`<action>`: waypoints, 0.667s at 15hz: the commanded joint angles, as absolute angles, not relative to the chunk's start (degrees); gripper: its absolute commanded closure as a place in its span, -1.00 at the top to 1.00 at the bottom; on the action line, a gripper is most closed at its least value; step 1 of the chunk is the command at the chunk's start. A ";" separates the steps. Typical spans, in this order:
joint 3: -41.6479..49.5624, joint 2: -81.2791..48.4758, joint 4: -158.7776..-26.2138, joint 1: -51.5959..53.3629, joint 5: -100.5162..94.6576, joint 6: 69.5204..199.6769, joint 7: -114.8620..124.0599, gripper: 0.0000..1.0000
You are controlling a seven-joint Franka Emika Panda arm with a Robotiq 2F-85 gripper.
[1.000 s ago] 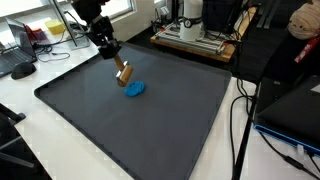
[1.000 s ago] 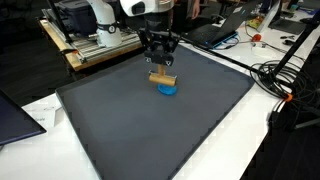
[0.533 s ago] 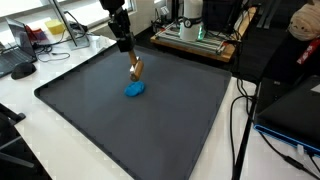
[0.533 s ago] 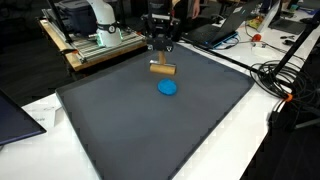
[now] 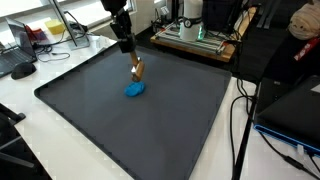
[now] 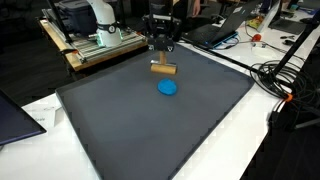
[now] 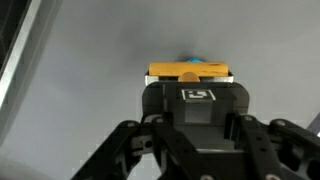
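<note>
One roller clamped in the tool

Tool (image 6: 163,60) is gripping a tan wooden roller (image 6: 163,68) from above, fingers closed tight on it, holding it over the far part of the dark mat (image 6: 120,125). Blue disc (image 6: 168,88) is lying flat on the mat, near the roller but apart from it, towards the mat's middle. In the wrist view the roller's yellowish edge is showing just past the tool, with a sliver of the disc peeking out behind it. Mat is lying on a white surface (image 5: 35,110).
</note>
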State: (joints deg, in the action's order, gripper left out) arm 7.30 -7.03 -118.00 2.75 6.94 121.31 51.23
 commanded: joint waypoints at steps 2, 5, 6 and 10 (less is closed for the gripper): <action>5.36 -8.04 -115.00 1.66 7.24 120.14 54.94 -0.53; 5.26 -10.03 -112.75 1.93 5.82 119.84 59.18 -0.53; 5.23 -10.75 -111.92 1.97 5.77 119.63 59.95 -0.53; 5.54 -14.44 -108.73 2.31 4.65 119.29 63.56 -0.53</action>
State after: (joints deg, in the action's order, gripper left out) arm 6.01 -11.60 -112.65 2.69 6.60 121.12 59.86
